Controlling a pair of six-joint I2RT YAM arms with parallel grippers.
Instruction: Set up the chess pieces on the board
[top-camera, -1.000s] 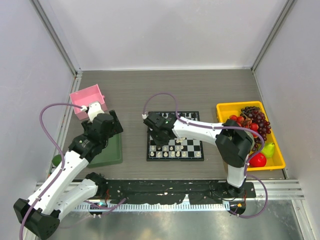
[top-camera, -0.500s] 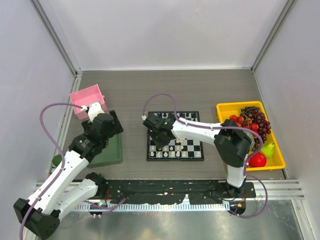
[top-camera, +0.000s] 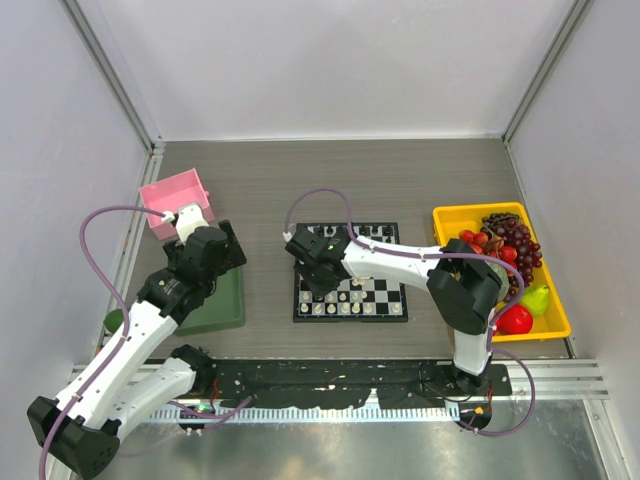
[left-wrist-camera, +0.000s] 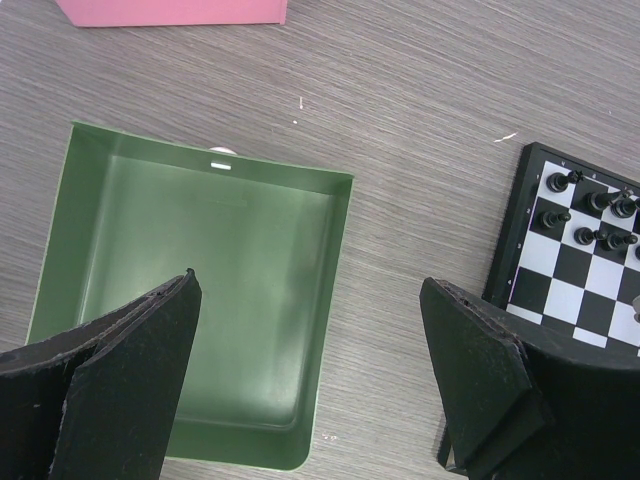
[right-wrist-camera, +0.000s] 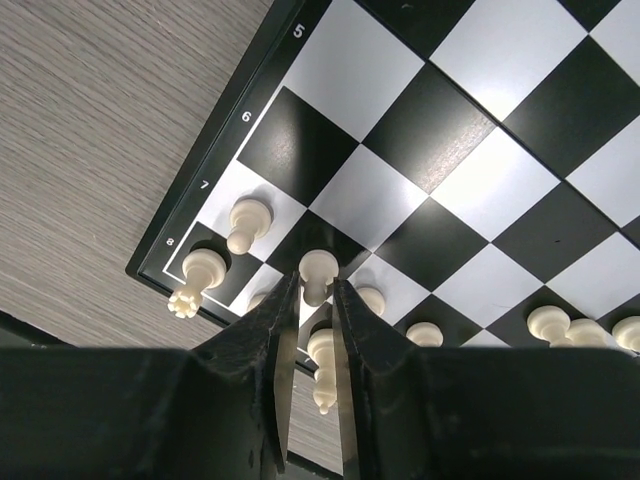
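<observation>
The board (top-camera: 386, 291) lies at the table's middle, with cream-white chess pieces (top-camera: 350, 306) along its near rows and black ones (top-camera: 372, 235) at the far edge. My right gripper (top-camera: 318, 275) is low over the board's near-left part. In the right wrist view it (right-wrist-camera: 316, 292) is opening around a white pawn (right-wrist-camera: 318, 270) that stands among other white pieces (right-wrist-camera: 245, 224). My left gripper (top-camera: 226, 250) hangs open and empty over the green tray. In the left wrist view it (left-wrist-camera: 310, 370) spans the tray's right rim, and the board's corner (left-wrist-camera: 570, 268) with black pieces (left-wrist-camera: 592, 203) shows at the right.
A green tray (top-camera: 216, 303) lies left of the board; it is empty in the left wrist view (left-wrist-camera: 200, 300). A pink box (top-camera: 175, 198) stands behind it. A yellow bin (top-camera: 452, 215) with grapes and other fruit stands at the right.
My right gripper has barely moved over the board's near-left part. The left arm has not moved.
</observation>
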